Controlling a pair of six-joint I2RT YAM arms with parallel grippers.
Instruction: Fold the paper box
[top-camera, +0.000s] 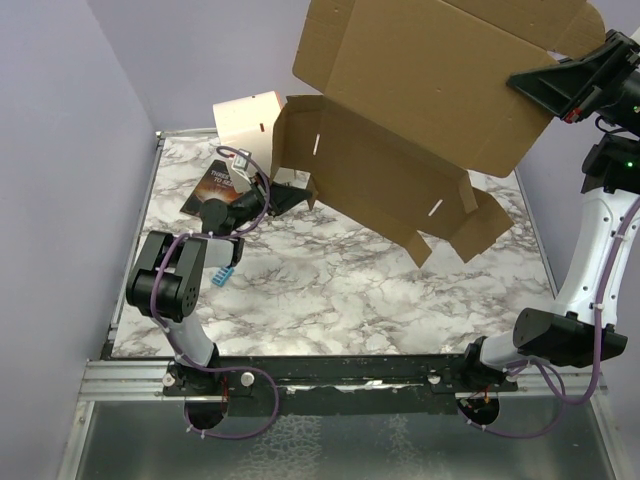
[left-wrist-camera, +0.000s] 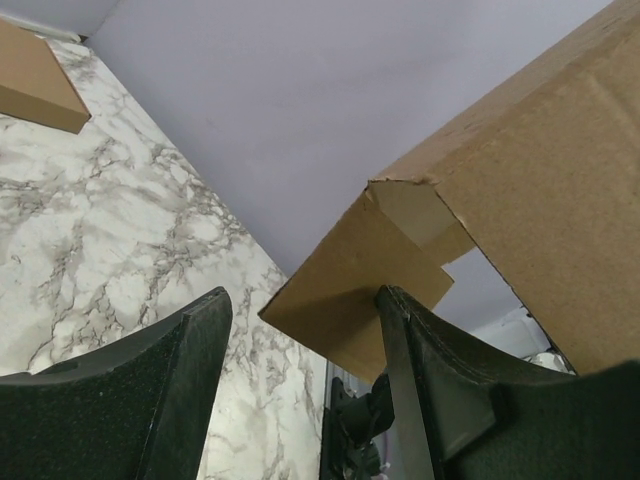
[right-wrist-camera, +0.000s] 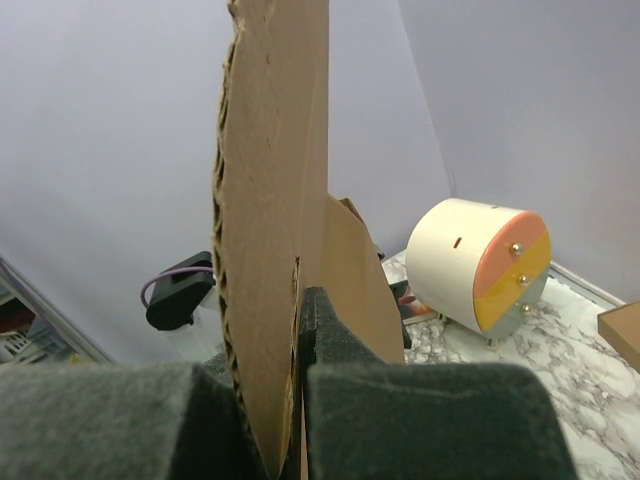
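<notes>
Brown die-cut paper box (top-camera: 420, 110), flaps and slots unfolded, tilted above the surface's (top-camera: 330, 290) far edge, 1 panel clamped in the right end effector (top-camera: 548, 88); left end effector (left-wrist-camera: 300, 295) spread wide.

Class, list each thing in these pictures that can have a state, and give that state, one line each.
paper box: unfolded, flaps loose, held tilted above the table.
right gripper: shut on the paper box's edge.
left gripper: open, a box flap by its fingertips.
drum: lying on its side on the table.
</notes>
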